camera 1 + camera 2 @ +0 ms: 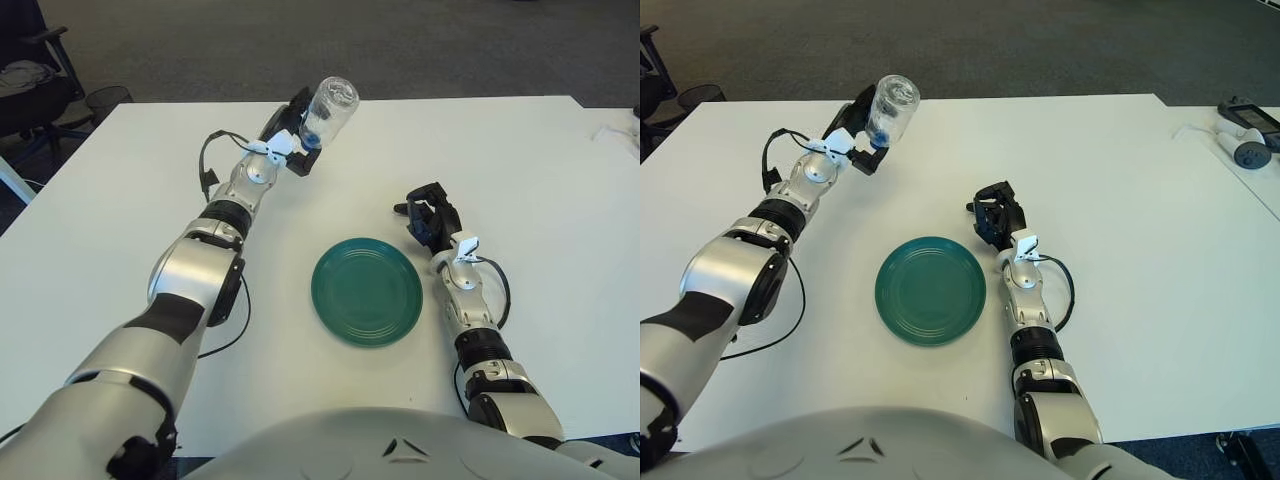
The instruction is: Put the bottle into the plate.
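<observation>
My left hand (290,150) has its fingers closed around the clear bottle (328,110), held up well beyond the green plate (366,291), so I should carry it back steadily and lower it flat onto the centre.

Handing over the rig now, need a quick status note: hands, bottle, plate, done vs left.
Left hand: shut on the clear bottle, held above the far side of the white table, beyond the plate and to its left.
Right hand: idle, just right of the green plate, holding nothing.
Done: bottle picked up.
Left: bring the bottle back over the plate, set it down, release.
</observation>
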{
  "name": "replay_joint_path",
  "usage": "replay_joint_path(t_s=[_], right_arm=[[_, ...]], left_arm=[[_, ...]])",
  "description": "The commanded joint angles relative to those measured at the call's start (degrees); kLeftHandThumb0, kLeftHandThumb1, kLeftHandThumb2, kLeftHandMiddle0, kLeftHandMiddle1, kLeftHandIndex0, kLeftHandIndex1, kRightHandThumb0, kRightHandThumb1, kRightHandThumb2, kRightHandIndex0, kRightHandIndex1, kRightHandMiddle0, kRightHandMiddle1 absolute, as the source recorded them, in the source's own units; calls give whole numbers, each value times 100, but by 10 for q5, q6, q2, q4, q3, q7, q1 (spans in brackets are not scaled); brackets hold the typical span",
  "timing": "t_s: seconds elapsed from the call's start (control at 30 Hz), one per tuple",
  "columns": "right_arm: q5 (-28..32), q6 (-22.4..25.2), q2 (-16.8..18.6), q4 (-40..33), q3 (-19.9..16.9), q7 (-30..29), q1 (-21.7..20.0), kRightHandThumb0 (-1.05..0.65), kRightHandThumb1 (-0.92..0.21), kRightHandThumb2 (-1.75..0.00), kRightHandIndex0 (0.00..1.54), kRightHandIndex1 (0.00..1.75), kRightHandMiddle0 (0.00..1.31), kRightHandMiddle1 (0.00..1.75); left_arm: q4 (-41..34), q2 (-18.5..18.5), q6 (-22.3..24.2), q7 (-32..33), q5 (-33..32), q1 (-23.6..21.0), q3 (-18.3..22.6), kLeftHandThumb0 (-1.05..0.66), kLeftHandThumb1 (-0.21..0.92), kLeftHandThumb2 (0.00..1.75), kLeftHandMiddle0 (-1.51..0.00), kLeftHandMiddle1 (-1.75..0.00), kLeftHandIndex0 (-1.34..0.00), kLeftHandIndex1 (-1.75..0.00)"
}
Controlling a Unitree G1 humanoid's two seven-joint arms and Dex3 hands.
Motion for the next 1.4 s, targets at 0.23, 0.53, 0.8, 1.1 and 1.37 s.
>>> replay_joint_path(t_s=[0.23,0.53,0.8,1.1,1.37], right_arm=[[3,32,8,35,4,0,31,-35,-92,-51,39,109,20,175],[8,29,13,47,-3,-4,22,-35,-92,-51,39,109,20,175],[18,26,17,57,-10,4,15,-35,-92,-51,39,109,20,175],[16,31,22,1,0,0,40,-36,-83,-64,39,111,25,174],[9,30,18,22,0,-10,28,-36,-80,-66,37,116,28,172]], left_arm=[[-97,39,-121,12,60,45,-52,0,4,161,-85,-164,-60,-175],[-189,57,-200,-64,51,113,-82,0,4,161,-84,-166,-60,-175],[-222,77,-226,-83,101,129,-115,0,6,159,-83,-167,-58,-175],[-234,93,-248,-108,123,132,-139,0,6,158,-83,-165,-58,-175],[-242,98,-265,-117,133,152,-156,0,6,158,-83,-165,-58,-175]])
